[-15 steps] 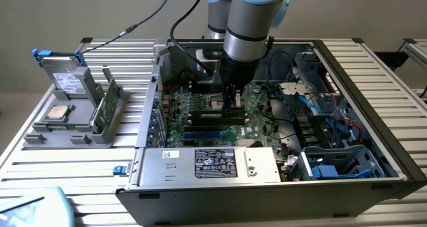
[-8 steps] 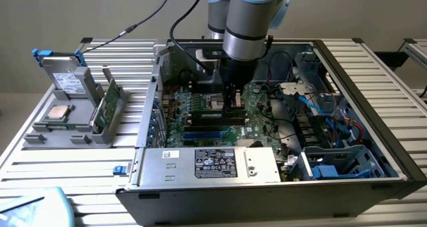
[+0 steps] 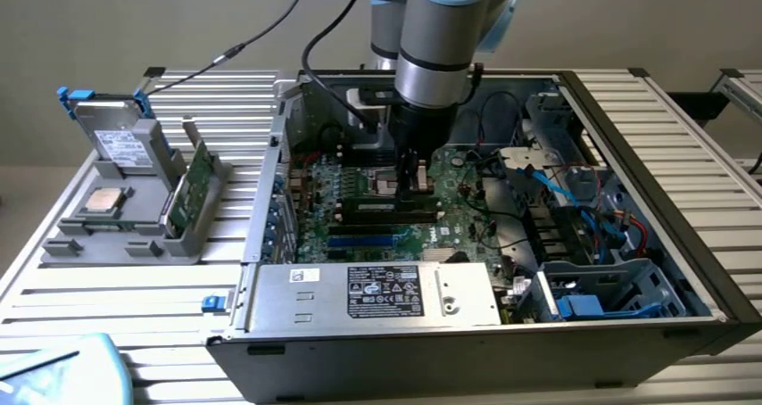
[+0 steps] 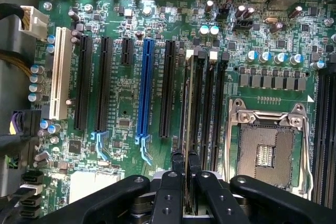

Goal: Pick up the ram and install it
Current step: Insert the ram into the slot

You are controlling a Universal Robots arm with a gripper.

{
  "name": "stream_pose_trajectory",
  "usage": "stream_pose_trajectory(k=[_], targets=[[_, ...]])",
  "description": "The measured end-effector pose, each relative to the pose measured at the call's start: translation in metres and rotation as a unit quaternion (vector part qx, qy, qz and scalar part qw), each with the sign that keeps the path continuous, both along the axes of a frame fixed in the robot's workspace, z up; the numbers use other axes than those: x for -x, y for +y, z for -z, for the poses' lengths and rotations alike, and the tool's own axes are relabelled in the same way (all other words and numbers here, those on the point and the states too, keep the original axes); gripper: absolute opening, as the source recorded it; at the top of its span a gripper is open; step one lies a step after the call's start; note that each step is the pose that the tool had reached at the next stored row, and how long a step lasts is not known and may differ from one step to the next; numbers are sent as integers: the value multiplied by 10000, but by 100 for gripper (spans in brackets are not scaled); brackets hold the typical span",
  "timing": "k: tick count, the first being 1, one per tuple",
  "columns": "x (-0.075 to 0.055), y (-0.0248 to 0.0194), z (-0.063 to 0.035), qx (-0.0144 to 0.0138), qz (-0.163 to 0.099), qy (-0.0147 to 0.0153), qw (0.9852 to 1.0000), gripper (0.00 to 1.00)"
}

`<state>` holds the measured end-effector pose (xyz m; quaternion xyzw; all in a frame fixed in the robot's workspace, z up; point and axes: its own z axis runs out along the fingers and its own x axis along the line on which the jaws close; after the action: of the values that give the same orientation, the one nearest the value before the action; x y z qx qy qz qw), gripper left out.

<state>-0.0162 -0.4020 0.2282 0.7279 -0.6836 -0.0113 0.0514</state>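
gripper (image 4: 185,159): pressed together, pinching the ram (image 4: 187,103) by its flat faces | ram: on edge between the fingers, lined along the memory slots (image 4: 211,108) under the tool | handling: likely light, stiff, thin, with fragile contacts; hold the faces and keep it straight

Legible text: none; black label (image 3: 385,291) on power supply (image 3: 470,305), white sticker (image 3: 305,275) at its nine o'clock, and hard-drive label (image 3: 120,144) bear print that cannot be read.
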Motion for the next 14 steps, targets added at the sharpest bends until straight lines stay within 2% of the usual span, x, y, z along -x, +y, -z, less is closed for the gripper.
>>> stream_pose_trajectory(k=[3,14], targets=[[0,14,12,56,5,-1,10000,15],[0,43,31,147,43,0,9999,15]])
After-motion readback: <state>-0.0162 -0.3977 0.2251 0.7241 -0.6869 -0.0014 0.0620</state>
